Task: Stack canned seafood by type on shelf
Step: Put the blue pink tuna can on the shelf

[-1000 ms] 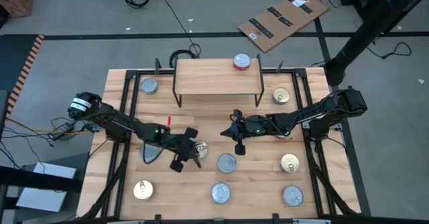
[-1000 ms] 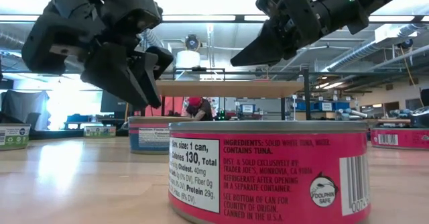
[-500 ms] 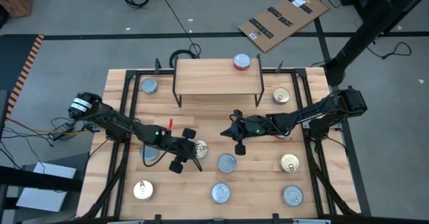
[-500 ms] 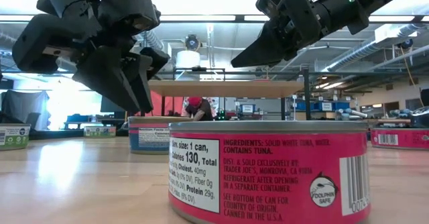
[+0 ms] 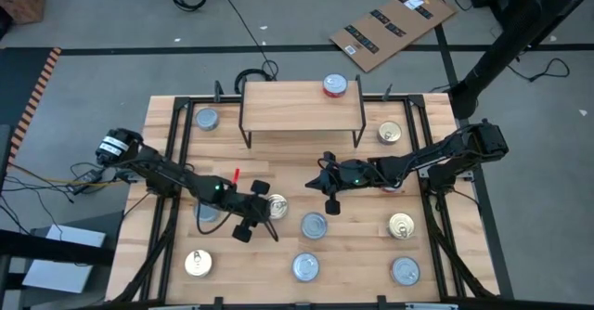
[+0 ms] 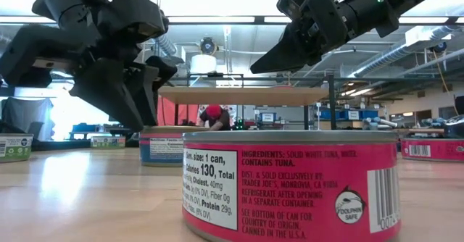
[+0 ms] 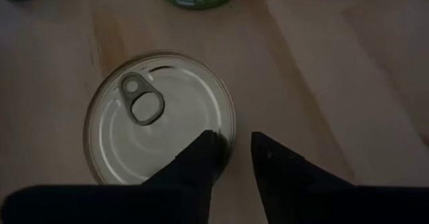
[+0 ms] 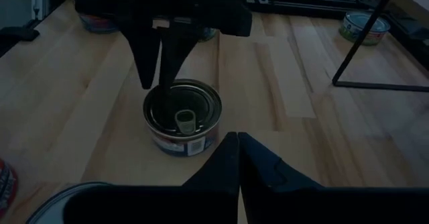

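Left end effector (image 5: 252, 210) has slid lower and to the left since a second ago; right arm unchanged.
Its fingers (image 7: 201, 158), partly open and holding nothing, straddle the rim of the round pull-tab tin (image 7: 161, 117) on the wooden counter (image 5: 362, 226), one inside, one outside. The tin sits directly below it. The right end effector (image 5: 330, 197), closed and empty, hovers near, short of the light-wood shelf (image 5: 297, 106).

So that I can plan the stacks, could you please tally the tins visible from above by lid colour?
Gold-topped tins: 4
Silver-topped tins: 6, one on the shelf and one partly hidden under the left arm
Lid colour unclear: 1, partly hidden under the right arm
Total: 11
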Available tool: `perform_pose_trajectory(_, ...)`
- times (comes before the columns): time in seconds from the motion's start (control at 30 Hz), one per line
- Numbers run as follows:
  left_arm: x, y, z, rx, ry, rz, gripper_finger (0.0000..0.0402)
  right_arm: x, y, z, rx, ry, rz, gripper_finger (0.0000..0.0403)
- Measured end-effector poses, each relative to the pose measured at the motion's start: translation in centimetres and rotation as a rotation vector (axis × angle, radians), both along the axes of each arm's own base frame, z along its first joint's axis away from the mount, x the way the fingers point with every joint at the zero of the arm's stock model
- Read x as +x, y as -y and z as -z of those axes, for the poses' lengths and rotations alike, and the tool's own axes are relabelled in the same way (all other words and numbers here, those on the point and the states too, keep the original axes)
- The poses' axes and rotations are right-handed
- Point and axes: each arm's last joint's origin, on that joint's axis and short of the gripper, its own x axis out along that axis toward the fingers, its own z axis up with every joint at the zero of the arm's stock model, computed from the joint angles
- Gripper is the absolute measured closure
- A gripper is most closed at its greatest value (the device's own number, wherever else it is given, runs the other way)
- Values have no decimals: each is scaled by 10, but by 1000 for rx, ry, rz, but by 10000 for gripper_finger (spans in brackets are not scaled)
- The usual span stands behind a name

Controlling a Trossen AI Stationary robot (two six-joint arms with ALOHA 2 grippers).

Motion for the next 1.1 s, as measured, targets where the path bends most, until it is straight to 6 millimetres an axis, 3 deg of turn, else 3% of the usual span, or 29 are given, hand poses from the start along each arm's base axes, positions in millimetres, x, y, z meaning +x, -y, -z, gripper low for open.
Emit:
perform_pose_trajectory(0.2,1,2,3,55,10,4,324,0,0,0,-2,-4,-1,390)
perform_pose_trajectory(0.47,2,2,2,63,22,4,395,0,0,0,-2,-3,-1,391)
perform_pose_trajectory(0.77,17,5,-24,-123,-6,28,399,0,0,0,-2,-3,-1,391)
perform_pose_trajectory(1.1,32,-18,-34,-363,3,-101,401,-1,-9,1,26,-5,-9,385)
